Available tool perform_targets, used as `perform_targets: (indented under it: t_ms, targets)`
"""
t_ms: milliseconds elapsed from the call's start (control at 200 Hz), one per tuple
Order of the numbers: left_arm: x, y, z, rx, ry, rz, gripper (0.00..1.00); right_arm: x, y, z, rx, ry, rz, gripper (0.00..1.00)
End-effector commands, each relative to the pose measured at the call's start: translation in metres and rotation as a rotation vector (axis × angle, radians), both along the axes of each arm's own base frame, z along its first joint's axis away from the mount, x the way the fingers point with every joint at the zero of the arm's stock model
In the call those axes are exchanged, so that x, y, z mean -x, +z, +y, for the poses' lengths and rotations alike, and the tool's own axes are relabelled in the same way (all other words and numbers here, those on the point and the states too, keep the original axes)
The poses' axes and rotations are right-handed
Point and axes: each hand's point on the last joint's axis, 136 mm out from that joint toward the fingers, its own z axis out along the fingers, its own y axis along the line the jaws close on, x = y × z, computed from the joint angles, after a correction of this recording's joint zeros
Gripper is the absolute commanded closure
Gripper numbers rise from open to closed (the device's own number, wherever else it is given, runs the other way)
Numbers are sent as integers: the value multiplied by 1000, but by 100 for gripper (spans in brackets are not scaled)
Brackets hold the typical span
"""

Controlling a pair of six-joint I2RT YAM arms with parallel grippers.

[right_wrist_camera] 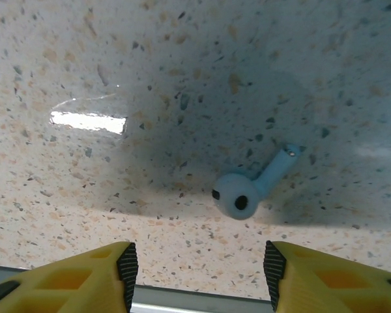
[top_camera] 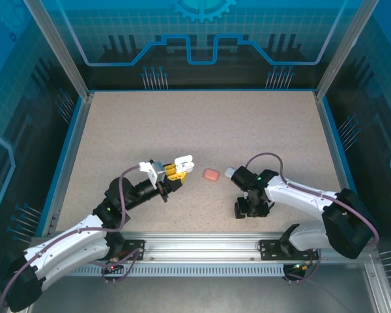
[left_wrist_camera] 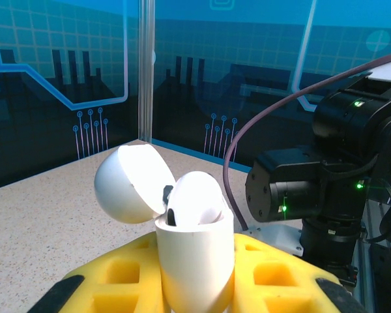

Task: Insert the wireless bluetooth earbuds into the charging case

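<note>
Hovering half open, my right gripper (right_wrist_camera: 201, 268) faced a white earbud (right_wrist_camera: 242, 195), centre-right; light and slippery, I judged: pinch its head. Meanwhile my left gripper (left_wrist_camera: 195, 293) clamped the charging case (left_wrist_camera: 194, 251).

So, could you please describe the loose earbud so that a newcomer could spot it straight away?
Start at the speckled table and find the right gripper, pointing down near the front edge. Under its open jaws, on bare tabletop, lies the loose earbud. It is white with a short stem and lies alone, unlike the seated earbud in the open white case.
</note>
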Motion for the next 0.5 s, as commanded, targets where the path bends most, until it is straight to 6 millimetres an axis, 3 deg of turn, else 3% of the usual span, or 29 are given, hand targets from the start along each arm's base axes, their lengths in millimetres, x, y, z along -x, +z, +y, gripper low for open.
perform_targets:
  t_ms: [0, 200, 495]
  targets:
    - [0, 5, 2, 5, 16, -31, 100, 3, -4, 9, -18, -8, 26, 44]
    - [0, 5, 3, 3, 18, -30, 100, -5, -9, 24, -49, 20, 15, 45]
    - [0, 5, 3, 3, 18, -29, 100, -31, -6, 16, -7, 41, -49, 46]
